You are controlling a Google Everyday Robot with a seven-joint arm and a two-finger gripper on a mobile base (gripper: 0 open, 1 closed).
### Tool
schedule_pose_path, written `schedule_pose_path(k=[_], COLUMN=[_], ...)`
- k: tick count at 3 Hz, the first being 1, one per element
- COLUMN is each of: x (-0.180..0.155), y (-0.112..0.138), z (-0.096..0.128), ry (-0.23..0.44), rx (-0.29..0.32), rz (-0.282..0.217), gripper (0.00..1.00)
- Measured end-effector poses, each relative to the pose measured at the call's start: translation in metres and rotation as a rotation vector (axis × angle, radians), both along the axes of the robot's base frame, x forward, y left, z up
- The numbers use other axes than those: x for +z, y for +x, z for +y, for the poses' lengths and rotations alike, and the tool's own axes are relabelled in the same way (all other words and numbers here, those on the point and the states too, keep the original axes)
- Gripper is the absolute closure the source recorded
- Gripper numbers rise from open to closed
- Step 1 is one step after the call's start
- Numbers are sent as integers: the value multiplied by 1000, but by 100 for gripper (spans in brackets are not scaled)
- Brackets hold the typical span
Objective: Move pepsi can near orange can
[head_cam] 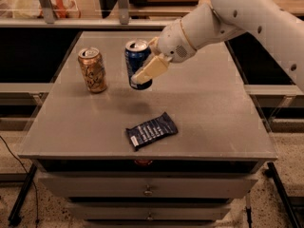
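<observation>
The pepsi can [136, 57] is dark blue with a silver top. My gripper [144, 66] is shut on it and holds it upright above the grey table [209, 113], in the middle of the far half. The orange can [92, 70] stands upright on the table to the left of the pepsi can, a short gap apart. My white arm reaches in from the upper right.
A flat dark-blue snack wrapper [151, 130] lies near the table's front edge, in front of the held can. The table has drawers below its front. Shelving and a rail run behind the far edge.
</observation>
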State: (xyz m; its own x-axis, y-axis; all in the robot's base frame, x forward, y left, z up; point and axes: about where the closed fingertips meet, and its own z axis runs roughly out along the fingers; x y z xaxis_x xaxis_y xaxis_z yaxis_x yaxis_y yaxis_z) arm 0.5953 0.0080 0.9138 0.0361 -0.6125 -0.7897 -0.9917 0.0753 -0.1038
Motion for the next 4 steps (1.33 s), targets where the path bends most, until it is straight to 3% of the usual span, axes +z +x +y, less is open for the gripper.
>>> schedule_pose_path(k=[1,2,4], x=[-10,-19,-33], y=[-7,-9,4], z=[30,50,66], ry=[8,5,-19], rx=[65,70,18], rz=[14,11,-26], gripper=[100,82,36])
